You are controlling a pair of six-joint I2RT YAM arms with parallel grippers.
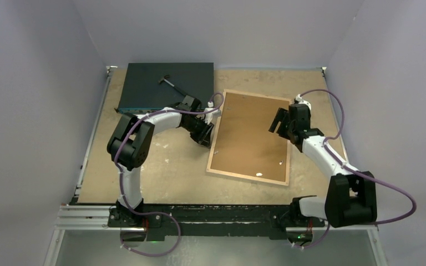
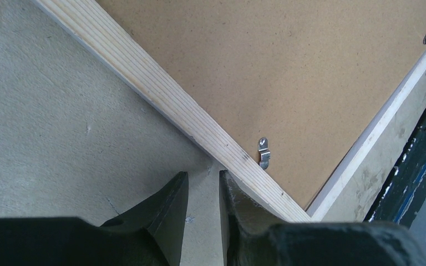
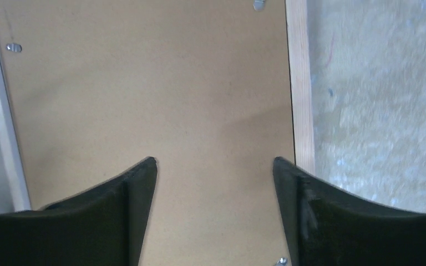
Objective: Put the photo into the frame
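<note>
Frame (image 1: 247, 177) lies back-up at centre of the bench (image 1: 161, 166), brown backing board (image 1: 249, 138) inside it. My left arm is folded at the elbow, wrist pitched down; left gripper (image 2: 203, 174) at the frame's left rail, jaws narrowly parted, nothing between. My right arm reaches up-left; right gripper (image 3: 214, 160) above the board's right side, jaws wide, empty

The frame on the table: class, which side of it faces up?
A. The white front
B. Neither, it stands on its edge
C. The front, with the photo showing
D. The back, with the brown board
D: the brown backing board fills the frame from above, a light wood rim runs around it, and a metal clip shows at its edge.
</note>
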